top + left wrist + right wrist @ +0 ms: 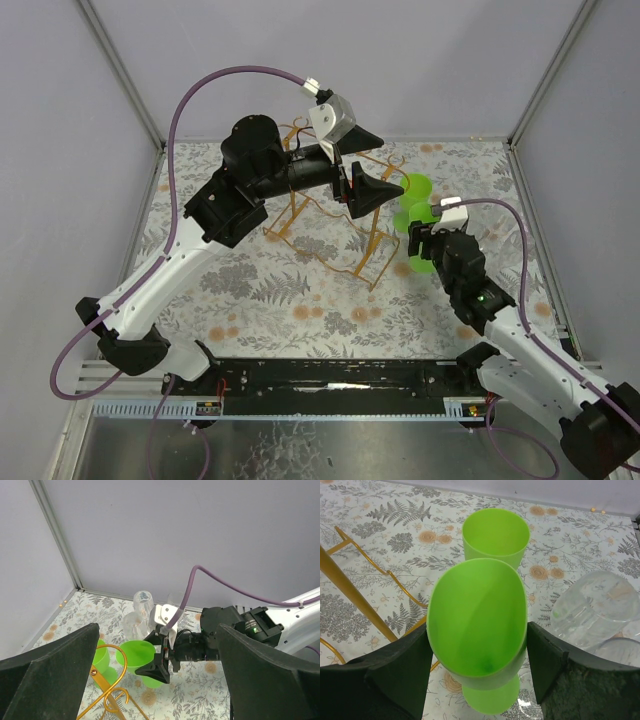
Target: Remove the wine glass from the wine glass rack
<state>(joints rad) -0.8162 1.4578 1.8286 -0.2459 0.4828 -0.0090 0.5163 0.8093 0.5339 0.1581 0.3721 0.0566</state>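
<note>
The golden-orange wire wine glass rack [325, 232] stands mid-table. My right gripper [424, 243] is shut on the bowl of a green wine glass [420, 262], holding it tilted just right of the rack. In the right wrist view the glass [479, 617] fills the gap between the fingers [390, 670], its foot below. My left gripper [372, 166] is open and empty above the rack's far right end. In the left wrist view its gripper [157, 630] spans a rack loop [106, 689] and the held glass [134, 655].
A second green glass [418, 188] stands upright behind the held one and shows in the right wrist view [495, 532]. Clear glasses [592, 609] lie right of it, also in the left wrist view [142, 603]. Grey walls enclose the floral table [300, 310].
</note>
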